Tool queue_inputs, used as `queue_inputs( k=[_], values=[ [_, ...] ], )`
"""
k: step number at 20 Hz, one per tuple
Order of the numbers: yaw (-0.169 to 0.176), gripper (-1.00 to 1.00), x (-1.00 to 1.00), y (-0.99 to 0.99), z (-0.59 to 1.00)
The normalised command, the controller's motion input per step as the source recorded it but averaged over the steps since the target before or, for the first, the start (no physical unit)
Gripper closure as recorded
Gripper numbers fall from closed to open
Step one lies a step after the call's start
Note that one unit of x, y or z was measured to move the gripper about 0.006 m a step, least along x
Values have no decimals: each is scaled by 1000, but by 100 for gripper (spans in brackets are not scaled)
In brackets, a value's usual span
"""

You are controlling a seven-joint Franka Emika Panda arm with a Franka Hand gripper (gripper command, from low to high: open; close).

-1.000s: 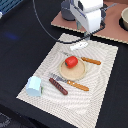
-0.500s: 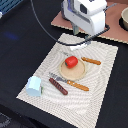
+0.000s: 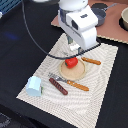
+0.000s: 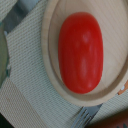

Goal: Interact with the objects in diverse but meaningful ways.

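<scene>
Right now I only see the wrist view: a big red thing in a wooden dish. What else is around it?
Observer: That is a tomato on a round plate. A light blue cup sits near the placemat's corner, at the exterior view's left.
Operator: Anything between cup and plate?
Observer: Yes, a dark brown sausage lies there, beside an orange-handled fork.
Operator: And on the other side?
Observer: Another orange-handled utensil lies on the placemat, to the exterior view's right of the plate.
</scene>
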Motion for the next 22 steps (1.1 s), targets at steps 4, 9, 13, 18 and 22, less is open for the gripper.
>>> queue_inputs(
  k=[4,9,13,18,22],
  values=[
    [0,-100,113,0,-102],
    [0,-100,52,-143,-171],
    [-32,-100,261,-291,-5],
    [-54,-100,309,-350,12],
    [-52,-100,446,-20,-11]
  ],
)
